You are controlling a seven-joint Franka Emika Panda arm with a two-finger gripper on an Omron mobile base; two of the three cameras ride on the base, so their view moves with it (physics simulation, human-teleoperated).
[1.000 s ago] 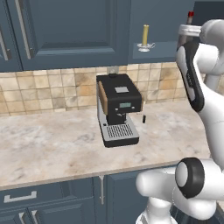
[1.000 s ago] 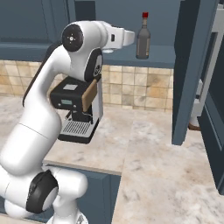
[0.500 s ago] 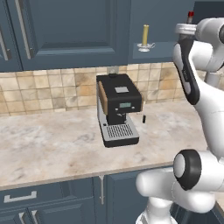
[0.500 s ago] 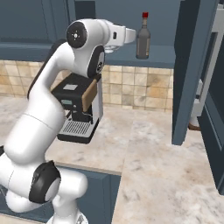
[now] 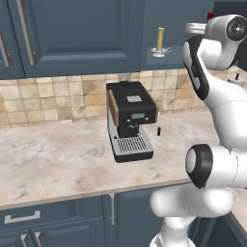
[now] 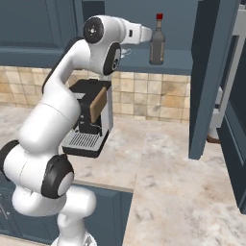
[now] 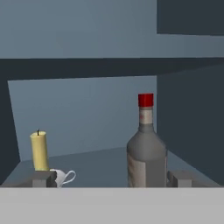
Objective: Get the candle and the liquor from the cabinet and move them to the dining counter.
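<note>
candle and liquor in the cabinet.
i see the candle (image 7: 40, 151) left of the liquor (image 7: 146, 151) on the cabinet (image 7: 100, 164) shelf, coffee machine (image 5: 130, 119) on the worktop (image 5: 58, 159) below.

The liquor (image 7: 146, 151) looks like smooth grey-brown glass with a pale paper-like label and a glossy red cap. The candle (image 7: 40, 151) is matt yellow wax – its holder (image 7: 63, 177) shiny, silvery metal. The cabinet (image 7: 183, 118) is flat matt blue paint inside. The coffee machine (image 5: 130, 123) is black plastic with wood-toned sides – the worktop (image 5: 53, 164) polished marbled stone.
</note>
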